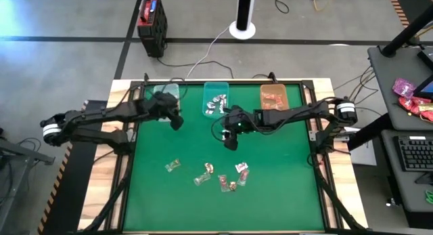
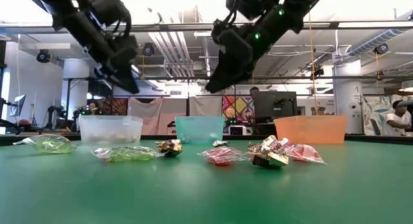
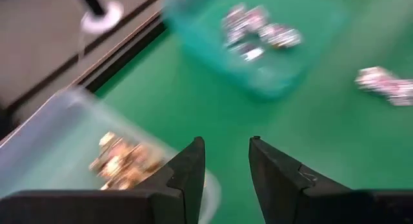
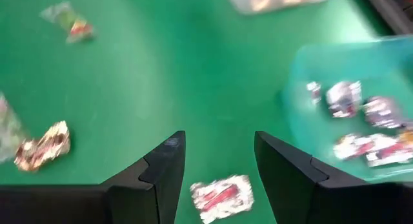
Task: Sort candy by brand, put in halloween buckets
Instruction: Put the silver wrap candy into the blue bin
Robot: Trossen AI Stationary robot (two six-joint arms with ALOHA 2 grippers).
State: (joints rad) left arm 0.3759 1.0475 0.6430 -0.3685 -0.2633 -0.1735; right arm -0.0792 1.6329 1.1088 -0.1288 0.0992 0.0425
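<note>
Three buckets stand in a row at the table's far edge: a pale clear one (image 1: pixel 166 94) with gold-brown candy (image 3: pixel 122 162), a teal one (image 1: pixel 216 99) with silvery-white candy (image 3: pixel 258 33), and an orange one (image 1: pixel 274 98). Several loose wrapped candies (image 1: pixel 206 175) lie on the green table toward its near side. My left gripper (image 1: pixel 177 120) hangs open just in front of the clear bucket, nothing between its fingers. My right gripper (image 1: pixel 230 141) hangs open above the table in front of the teal bucket, over a silvery-red candy (image 4: pixel 222 195).
A gold-brown candy (image 4: pixel 42 146) and a clear-green wrapper (image 4: pixel 68 20) lie on the mat, off to one side of my right gripper. A raised black frame (image 1: pixel 318 147) borders the table. Bare green mat lies between the buckets and the loose candies.
</note>
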